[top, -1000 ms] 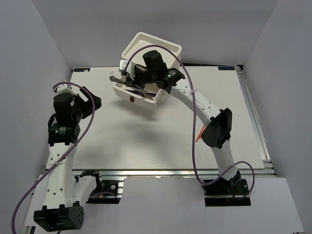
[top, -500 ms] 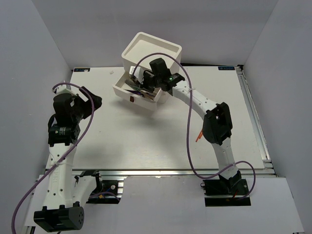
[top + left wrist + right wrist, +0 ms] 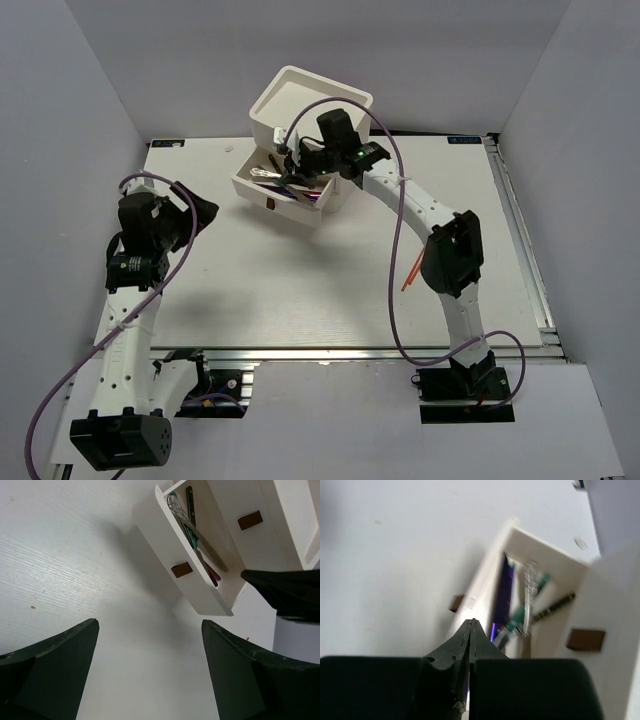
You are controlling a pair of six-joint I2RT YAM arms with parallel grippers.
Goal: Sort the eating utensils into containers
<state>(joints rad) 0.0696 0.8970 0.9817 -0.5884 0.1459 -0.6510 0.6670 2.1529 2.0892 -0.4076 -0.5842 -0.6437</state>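
The white drawer unit (image 3: 312, 100) stands at the back centre, its low drawer (image 3: 262, 195) pulled out toward the left. Several utensils (image 3: 268, 174) lie in it: purple, teal-handled and silver ones. They also show in the left wrist view (image 3: 192, 532) and, blurred, in the right wrist view (image 3: 520, 615). My right gripper (image 3: 297, 168) hovers over the open drawer, its fingers (image 3: 471, 630) pressed together with nothing between them. My left gripper (image 3: 196, 213) is open and empty above the table, left of the drawer. Two orange chopsticks (image 3: 410, 272) lie on the table beside the right arm.
Dark red pulls mark the open drawer front (image 3: 181, 569) and the drawer above it (image 3: 249, 520). The right gripper's dark tip (image 3: 287, 592) juts in at the right of the left wrist view. White walls close the table at left, back and right.
My right gripper carried a silver utensil over the open drawer; that utensil now lies in the drawer and the gripper has drawn back a little. My left arm shifted slightly.
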